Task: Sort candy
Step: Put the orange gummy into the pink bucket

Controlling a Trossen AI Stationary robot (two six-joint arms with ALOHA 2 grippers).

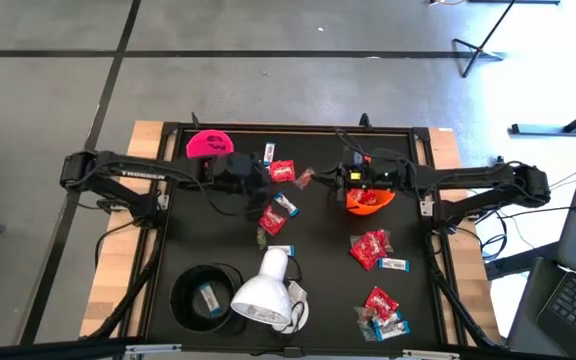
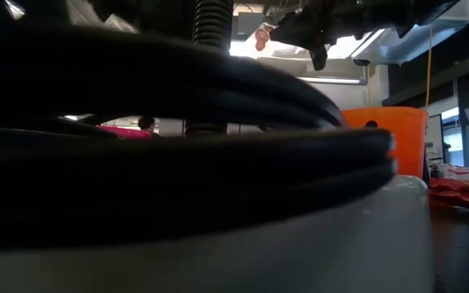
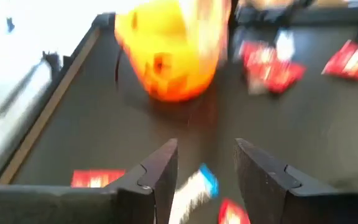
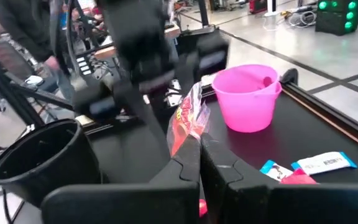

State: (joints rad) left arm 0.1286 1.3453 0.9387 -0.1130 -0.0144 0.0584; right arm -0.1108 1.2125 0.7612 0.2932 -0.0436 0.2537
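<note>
My right gripper (image 4: 201, 152) hangs above the table's middle, just left of the orange cup (image 1: 368, 202), shut on a red crinkly candy packet (image 4: 188, 121). My left gripper (image 3: 207, 174) faces it from the left, open and tipped downward, touching nothing. Seen between its fingers, a white-and-blue candy bar (image 3: 194, 186) and a red packet (image 3: 232, 211) lie on the black mat. The pink cup (image 1: 208, 145) stands at the far left and the black cup (image 1: 203, 293) at the near left. More candy (image 1: 370, 248) lies scattered to the right. My right gripper pinches one end of the red packet (image 4: 191, 140) between its two fingertips. The fingers reach nearly level from the table's right side. The packet sticks out past the fingertips toward the left arm, crumpled and lifted clear of the mat.
A white lamp head (image 1: 263, 290) lies beside the black cup at the near edge. A raised frame (image 1: 298, 128) borders the black mat. Red packets and bars (image 1: 383, 310) cluster near the right near corner. The low view is mostly blocked by dark cable and the lamp.
</note>
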